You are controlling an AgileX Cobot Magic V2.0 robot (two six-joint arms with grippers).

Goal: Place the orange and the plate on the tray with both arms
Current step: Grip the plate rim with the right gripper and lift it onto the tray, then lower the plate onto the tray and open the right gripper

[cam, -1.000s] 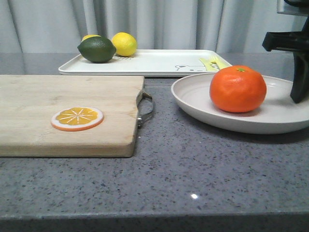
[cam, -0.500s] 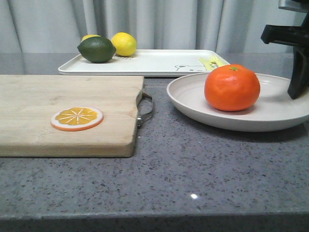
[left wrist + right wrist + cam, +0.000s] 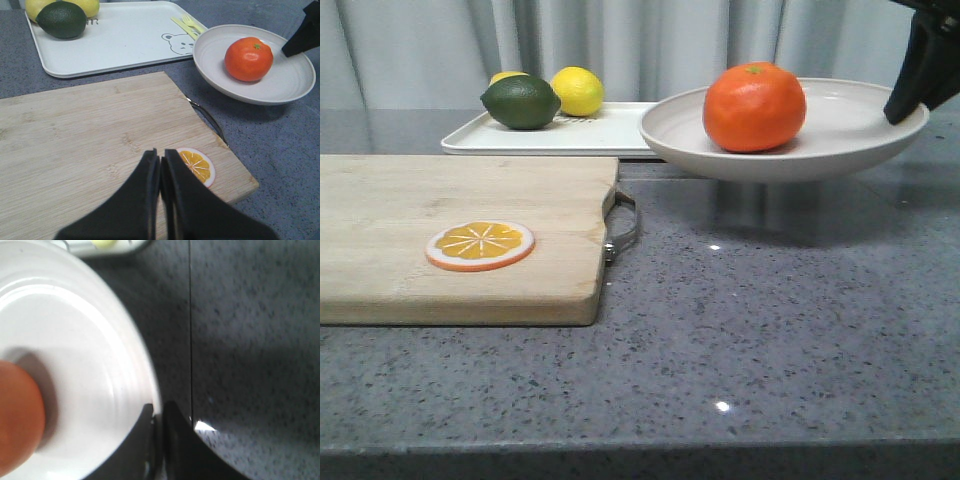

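1. Grey speckled countertop (image 3: 770,330) runs under everything, with pale pleated curtains (image 3: 650,45) hanging behind it.
2. My right gripper (image 3: 159,440) pinches the rim of the plate (image 3: 840,125); one finger sits on the inside of the rim and the other on the outside, closed tight on it.
3. That off-white plate hangs clear of the countertop in the front view (its shadow lies on the stone beneath it), roughly level, with its far-left edge in line with the middle of the tray.
4. Inside the plate sits the orange (image 3: 754,107), left of centre and away from my fingers, its green stem spot facing up.
5. Behind lies the white tray (image 3: 125,40), flat on the counter, with a bear outline and a yellow-green fork print toward its right end.
6. At the tray's left end rest a dark green lime (image 3: 521,102) and a yellow lemon (image 3: 577,90), with a second yellow fruit mostly hidden behind the lime.
7. My left gripper (image 3: 161,162) hovers above the wooden cutting board (image 3: 450,235), its fingers pressed together with nothing between them.
8. On the board, toward its near side, lies a flat orange slice (image 3: 480,245); the board's metal handle (image 3: 623,225) juts toward the plate.
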